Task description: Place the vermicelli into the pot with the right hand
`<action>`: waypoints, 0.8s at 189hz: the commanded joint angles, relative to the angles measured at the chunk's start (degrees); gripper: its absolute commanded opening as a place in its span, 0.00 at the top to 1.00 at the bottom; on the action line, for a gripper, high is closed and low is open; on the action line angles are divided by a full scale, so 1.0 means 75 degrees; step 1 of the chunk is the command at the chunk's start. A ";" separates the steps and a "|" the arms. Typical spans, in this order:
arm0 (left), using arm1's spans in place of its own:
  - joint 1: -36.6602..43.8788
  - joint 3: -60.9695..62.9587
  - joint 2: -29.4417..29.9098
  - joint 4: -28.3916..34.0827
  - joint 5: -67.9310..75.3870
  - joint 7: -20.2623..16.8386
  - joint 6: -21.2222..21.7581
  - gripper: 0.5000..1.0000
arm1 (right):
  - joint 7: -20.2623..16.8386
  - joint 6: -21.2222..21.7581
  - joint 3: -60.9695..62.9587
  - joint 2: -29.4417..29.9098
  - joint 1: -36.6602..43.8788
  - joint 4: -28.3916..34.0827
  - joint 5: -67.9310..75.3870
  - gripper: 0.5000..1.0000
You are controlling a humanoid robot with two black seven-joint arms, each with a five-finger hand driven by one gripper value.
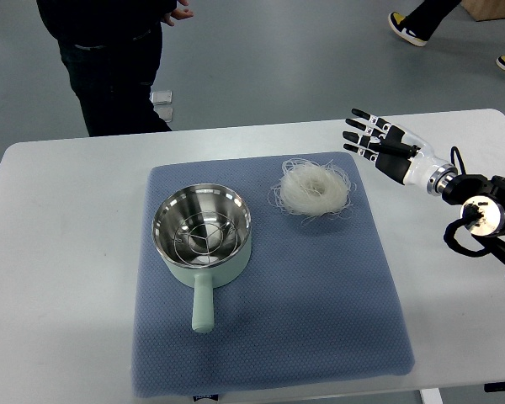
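Right hand (379,145) is up over the white table (59,219), fingers spread apart and holding nothing. Step in hand looks like the approach, grasp not yet made. The vermicelli (313,188), a pale loose nest, lies just beyond the fingertips, lower and further from the arm's side, on the blue mat (320,311); hand and nest are near but apart. The pot (204,231) sits past the nest on the same line away from the hand, mint green outside, steel inside, with a wire rack in its bottom and its handle pointing toward the camera side.

Next move, as I judge it: bring the fingers down over the nest and close around its bulk (loose strands at the edge will likely trail), then carry it across to the pot's mouth.

Hard to tell: how high the hand is above the table, and the thumb's position. Right arm is cut off at the picture's edge. Left arm not seen. A person in dark clothes (109,59) stands at the table's far edge, cut off by the frame.
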 commanded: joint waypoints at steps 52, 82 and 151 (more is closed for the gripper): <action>0.0035 0.0000 0.0000 0.0021 -0.0012 0.0000 0.0024 0.00 | -0.0002 0.0313 -0.0016 -0.0060 0.0021 -0.0003 -0.0023 0.15; -0.0059 0.0024 0.0000 0.0021 -0.0012 -0.0012 0.0024 0.00 | -0.0002 0.0677 -0.0145 -0.0119 0.0033 0.0009 -0.0398 0.15; -0.0083 0.0012 0.0000 0.0032 -0.0012 -0.0012 0.0024 0.00 | 0.0033 0.0735 -0.0180 -0.0388 0.0560 0.0196 -0.3914 0.15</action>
